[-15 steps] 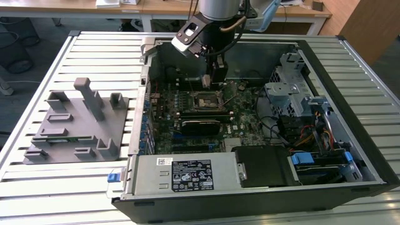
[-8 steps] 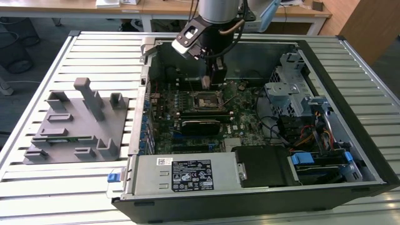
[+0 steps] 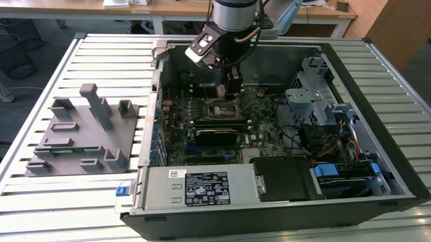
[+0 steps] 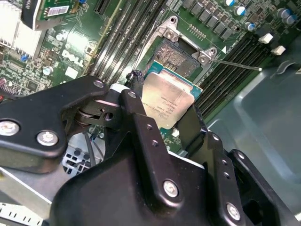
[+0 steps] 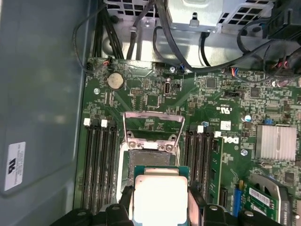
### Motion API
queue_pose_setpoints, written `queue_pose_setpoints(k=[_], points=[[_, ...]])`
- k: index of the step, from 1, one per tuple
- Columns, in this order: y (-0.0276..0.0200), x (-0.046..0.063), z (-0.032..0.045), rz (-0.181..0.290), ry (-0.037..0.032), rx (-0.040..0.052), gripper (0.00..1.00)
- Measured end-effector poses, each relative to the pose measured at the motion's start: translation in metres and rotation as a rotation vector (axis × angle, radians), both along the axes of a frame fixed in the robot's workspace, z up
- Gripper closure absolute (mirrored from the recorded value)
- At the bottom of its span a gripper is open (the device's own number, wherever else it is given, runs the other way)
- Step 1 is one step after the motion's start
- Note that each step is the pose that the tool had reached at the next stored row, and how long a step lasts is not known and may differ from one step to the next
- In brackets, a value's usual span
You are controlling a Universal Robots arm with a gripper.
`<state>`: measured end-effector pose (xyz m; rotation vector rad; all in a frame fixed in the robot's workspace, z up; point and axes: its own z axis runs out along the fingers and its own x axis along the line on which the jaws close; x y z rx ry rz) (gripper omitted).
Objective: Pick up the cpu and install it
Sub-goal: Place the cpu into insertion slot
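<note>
The cpu (image 4: 165, 100), a flat square chip with a silver top and green rim, is clamped between my gripper's (image 4: 164, 109) black fingers (image 4: 137, 101). It hangs tilted a little above and just beside the open black socket (image 4: 178, 52) on the motherboard. In the first wrist view the cpu (image 5: 160, 195) sits in my gripper (image 5: 160, 201) just short of the socket (image 5: 149, 157), whose metal load frame (image 5: 153, 123) stands raised. In the exterior view my gripper (image 3: 229, 92) reaches down into the open computer case, right over the socket (image 3: 223, 108).
Memory slots (image 5: 100, 160) flank the socket on both sides. A silver heatsink (image 5: 276, 142) and black cables (image 5: 188, 44) lie nearby. The drive cage (image 3: 314, 96) and power supply (image 3: 197, 186) fill the case's other parts. A grey parts holder (image 3: 81, 133) sits outside, at the exterior view's left.
</note>
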<state>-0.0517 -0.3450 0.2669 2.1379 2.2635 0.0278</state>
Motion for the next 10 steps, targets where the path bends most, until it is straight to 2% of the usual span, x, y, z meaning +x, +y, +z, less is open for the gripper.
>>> queue_pose_setpoints(k=[4,10], points=[[0.0000,0.0000,-0.0062,-0.001,-0.0006,-0.0001,0.46],[0.0000,0.0000,-0.0088,-0.001,-0.0007,-0.0002,0.46]])
